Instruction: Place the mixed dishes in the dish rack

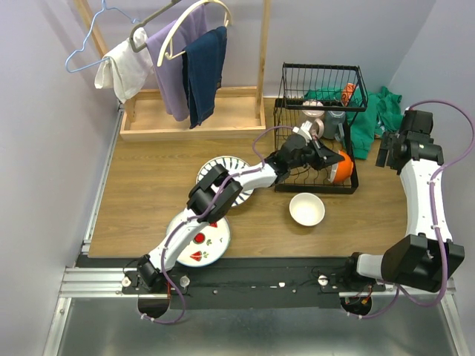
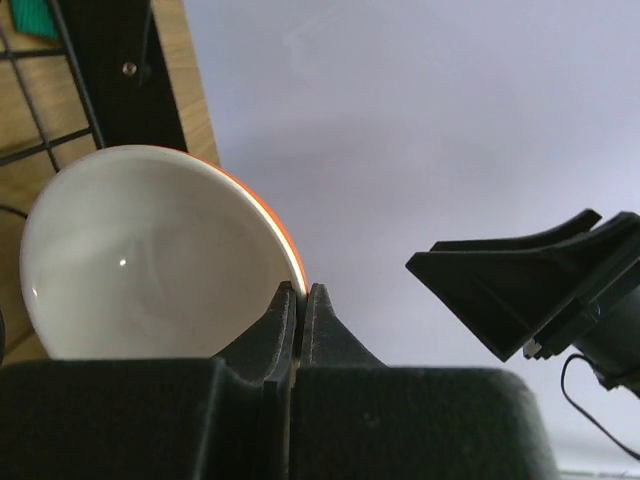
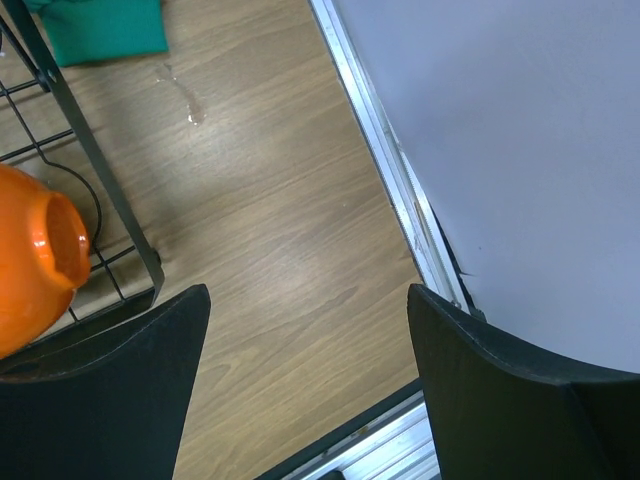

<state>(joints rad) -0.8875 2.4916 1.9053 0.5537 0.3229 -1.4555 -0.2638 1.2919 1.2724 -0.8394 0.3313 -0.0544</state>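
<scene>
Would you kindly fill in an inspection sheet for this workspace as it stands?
Surface: wooden table; small shiny smear right of the rack.
Job's things: orange bowl inside the lower tier of the dish rack; white-inside bowl, striped plate and fruit plate on the table.
Clutter: green cloth behind the rack.
Grippers: left gripper shut on the orange bowl's rim; right gripper open, empty, right of the rack.
Cables: purple cables looping along both arms.
Surroundings: wooden clothes stand with hung garments; pale walls.
</scene>
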